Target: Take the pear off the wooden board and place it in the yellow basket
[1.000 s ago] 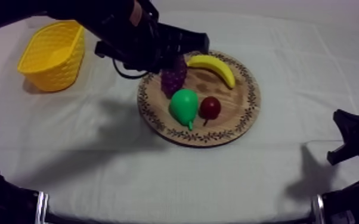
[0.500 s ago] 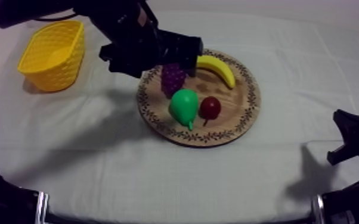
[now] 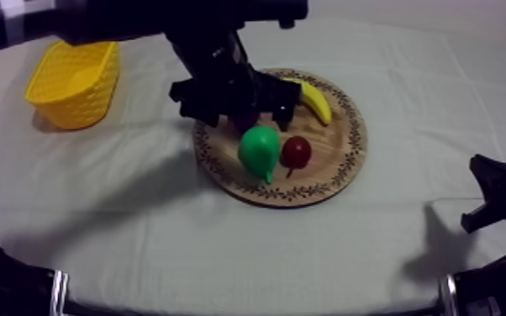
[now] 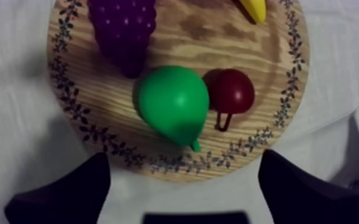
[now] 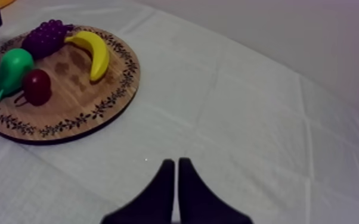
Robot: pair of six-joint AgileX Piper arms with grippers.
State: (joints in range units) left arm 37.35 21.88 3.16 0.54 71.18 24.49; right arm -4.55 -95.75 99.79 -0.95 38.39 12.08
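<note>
1. Far left of the table stands the yellow woven plastic basket (image 3: 71, 80), upright and with its mouth open to the top. It is well apart from the board, so the pear has to be carried across bare grey-white cloth (image 3: 139, 218) to reach it.

2. My left gripper (image 4: 183, 158) hangs over the round wooden board with the patterned rim (image 3: 340, 160), reaching in from the upper left. Its two black fingers are spread wide with nothing between them. I judge this is the stance for a descent onto the fruit.

3. The green toy pear (image 3: 259, 150) lies on its side on the board, stalk end towards the near rim. In the left wrist view it sits between the lines of the two fingers. It is not yet grasped.

4. The purple bunch of toy grapes (image 4: 122, 30) lies just beside the pear's broad end. The small red fruit (image 3: 296, 152) touches the pear's right flank. That leaves little room for a finger on that side, and I judge a nudge likely.

5. The yellow toy banana (image 3: 315, 99) lies at the far rim, clear of the pear.

6. At the right, my right gripper (image 5: 176, 173) rests low over the cloth, fingers pressed together on nothing. It is parked, out of the working path.
</note>
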